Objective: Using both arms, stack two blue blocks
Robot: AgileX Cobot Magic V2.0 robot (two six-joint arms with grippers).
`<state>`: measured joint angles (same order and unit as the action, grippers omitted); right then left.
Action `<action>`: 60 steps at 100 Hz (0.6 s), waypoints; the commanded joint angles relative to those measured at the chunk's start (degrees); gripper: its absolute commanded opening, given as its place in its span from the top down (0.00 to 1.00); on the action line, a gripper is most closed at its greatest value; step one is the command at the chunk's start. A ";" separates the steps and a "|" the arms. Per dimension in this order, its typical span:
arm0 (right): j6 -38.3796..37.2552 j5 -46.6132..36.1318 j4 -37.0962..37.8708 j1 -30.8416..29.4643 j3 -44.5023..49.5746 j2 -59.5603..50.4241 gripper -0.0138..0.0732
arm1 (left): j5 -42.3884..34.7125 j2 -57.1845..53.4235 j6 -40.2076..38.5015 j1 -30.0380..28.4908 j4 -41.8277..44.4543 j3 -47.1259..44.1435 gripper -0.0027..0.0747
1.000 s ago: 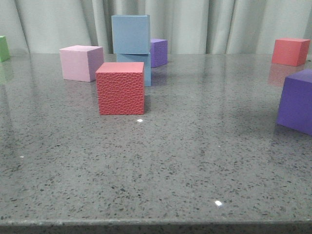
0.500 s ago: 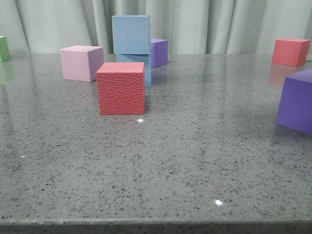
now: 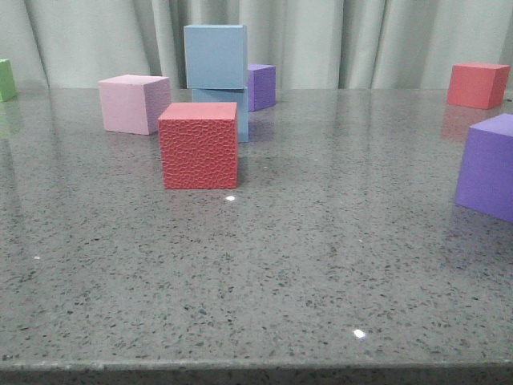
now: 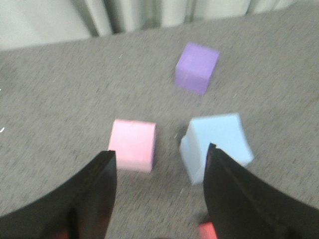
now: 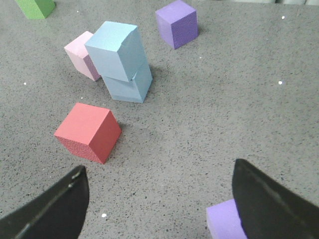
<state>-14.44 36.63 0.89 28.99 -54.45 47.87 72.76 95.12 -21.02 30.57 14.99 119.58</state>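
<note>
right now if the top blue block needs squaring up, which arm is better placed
Left, probably. The left gripper hangs part open, high up and short of the top blue block. The right gripper is open too, but the stack sits well ahead of it.

Lower blue block (image 3: 240,112) half hidden behind red cube (image 3: 199,145); green cube (image 3: 6,79) cropped at frame edge; left wrist view blurred

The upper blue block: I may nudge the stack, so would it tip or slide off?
The upper blue block sits twisted on the lower blue block, corners overhanging, so a push probably shifts it. Flat faces: sliding likelier than rolling.
</note>
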 commanded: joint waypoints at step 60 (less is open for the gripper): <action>0.71 -6.27 4.47 -0.09 7.28 -12.83 0.18 | -26.18 -42.14 -4.76 0.35 2.54 -52.97 0.75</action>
<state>-14.33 35.16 4.17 28.99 -46.54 36.33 53.88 58.39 -25.00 30.57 15.84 70.62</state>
